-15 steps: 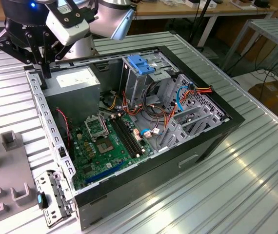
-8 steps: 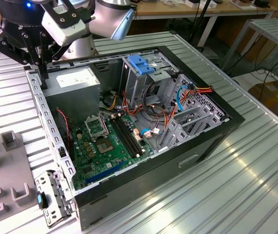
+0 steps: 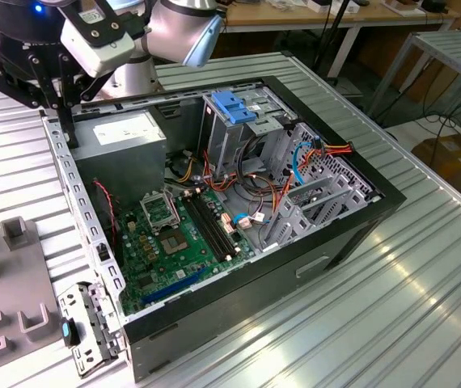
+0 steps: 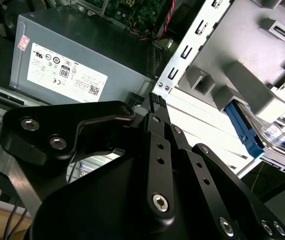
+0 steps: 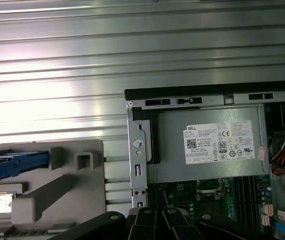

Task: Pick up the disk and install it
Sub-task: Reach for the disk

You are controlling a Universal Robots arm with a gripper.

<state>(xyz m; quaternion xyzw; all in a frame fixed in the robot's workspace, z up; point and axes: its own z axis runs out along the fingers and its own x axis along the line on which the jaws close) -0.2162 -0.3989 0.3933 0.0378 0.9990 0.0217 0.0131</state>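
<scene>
Our claw [image 4: 155, 101] hangs clenched on nothing over the case wall [image 5: 136, 150] — the disk [image 5: 16, 164] lies in the grey holder [image 5: 77, 185] just beside it — so, lowered unopened, we judge it could strike the case, not the disk.

Near the black gripper [image 4: 155, 102] are a grey power supply [image 4: 82, 40] with a white label [image 4: 65, 72], a blue-railed disk [image 5: 17, 165] and the ribbed silver table [image 5: 132, 50].

- The exterior view looks down at a slant from high up, taking in the open computer case [image 3: 238, 293] on the ribbed worktop [image 3: 400, 299].
- The first wrist view faces straight down over the power supply [image 5: 207, 145] and grey fixture [image 5: 57, 195].
- The second wrist view peers close past the claw [image 4: 155, 102] at that same pair.
</scene>
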